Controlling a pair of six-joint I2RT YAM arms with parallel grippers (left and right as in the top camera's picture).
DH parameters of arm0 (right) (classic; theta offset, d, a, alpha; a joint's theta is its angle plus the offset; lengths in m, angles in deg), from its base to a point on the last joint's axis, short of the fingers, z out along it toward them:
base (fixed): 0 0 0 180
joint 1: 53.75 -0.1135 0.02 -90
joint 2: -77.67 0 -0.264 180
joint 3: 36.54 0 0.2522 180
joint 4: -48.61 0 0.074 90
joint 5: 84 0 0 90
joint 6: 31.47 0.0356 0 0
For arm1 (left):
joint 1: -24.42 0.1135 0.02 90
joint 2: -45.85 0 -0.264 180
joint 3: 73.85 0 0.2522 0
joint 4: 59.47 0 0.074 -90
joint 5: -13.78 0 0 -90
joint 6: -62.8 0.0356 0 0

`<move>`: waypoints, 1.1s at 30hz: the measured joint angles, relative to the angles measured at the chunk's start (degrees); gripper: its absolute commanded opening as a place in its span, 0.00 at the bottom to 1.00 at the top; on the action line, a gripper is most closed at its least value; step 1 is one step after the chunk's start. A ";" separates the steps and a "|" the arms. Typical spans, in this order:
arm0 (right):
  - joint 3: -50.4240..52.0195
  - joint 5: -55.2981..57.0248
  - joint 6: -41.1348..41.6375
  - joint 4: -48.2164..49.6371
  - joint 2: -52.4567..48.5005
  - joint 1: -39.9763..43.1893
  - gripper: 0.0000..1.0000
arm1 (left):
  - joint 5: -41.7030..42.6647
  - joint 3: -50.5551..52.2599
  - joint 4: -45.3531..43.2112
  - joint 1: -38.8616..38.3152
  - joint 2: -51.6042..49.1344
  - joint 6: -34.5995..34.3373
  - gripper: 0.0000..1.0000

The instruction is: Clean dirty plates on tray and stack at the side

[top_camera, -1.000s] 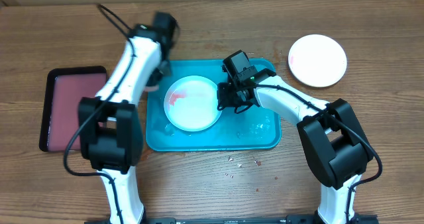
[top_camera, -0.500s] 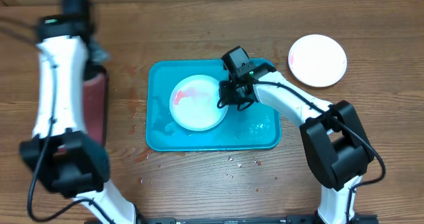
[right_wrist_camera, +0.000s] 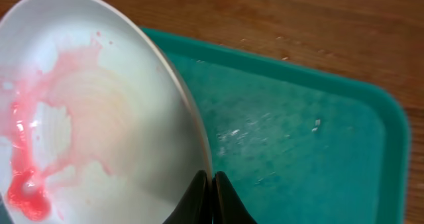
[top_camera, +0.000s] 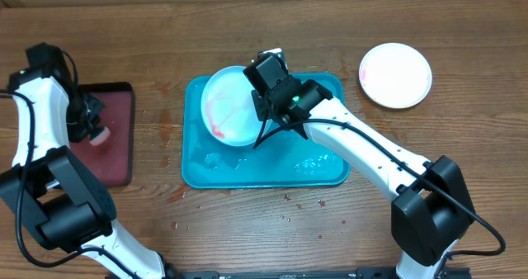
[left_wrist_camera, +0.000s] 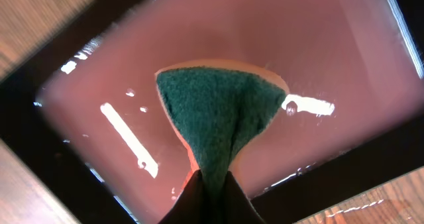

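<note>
A pale plate (top_camera: 229, 107) with red smears is tilted up over the back left of the turquoise tray (top_camera: 322, 167). My right gripper (top_camera: 262, 106) is shut on its right rim. In the right wrist view the plate (right_wrist_camera: 99, 118) fills the left, the gripper (right_wrist_camera: 212, 184) pinches its edge, and the tray (right_wrist_camera: 305, 131) lies below. My left gripper (top_camera: 89, 124) is over the dark red tray (top_camera: 115, 159), shut on a green sponge (left_wrist_camera: 222, 111). The left gripper (left_wrist_camera: 213, 194) shows at the bottom of its wrist view. A white plate (top_camera: 396, 74) lies on the table at the back right.
The dark red tray (left_wrist_camera: 344, 71) has a black rim and a wet, shiny floor. Water drops and smears lie on the turquoise tray's floor (top_camera: 313, 159). Small red specks dot the wooden table (top_camera: 289, 200) in front of it.
My left arm swung from the turquoise tray's left edge out to the dark red tray. My right gripper raised and tilted the smeared plate, moving it toward the tray's back left.
</note>
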 measured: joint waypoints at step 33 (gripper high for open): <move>-1.20 54.82 -63.93 26.56 1.62 -15.43 0.04 | 7.87 -4.39 -0.04 0.00 -0.04 0.90 1.00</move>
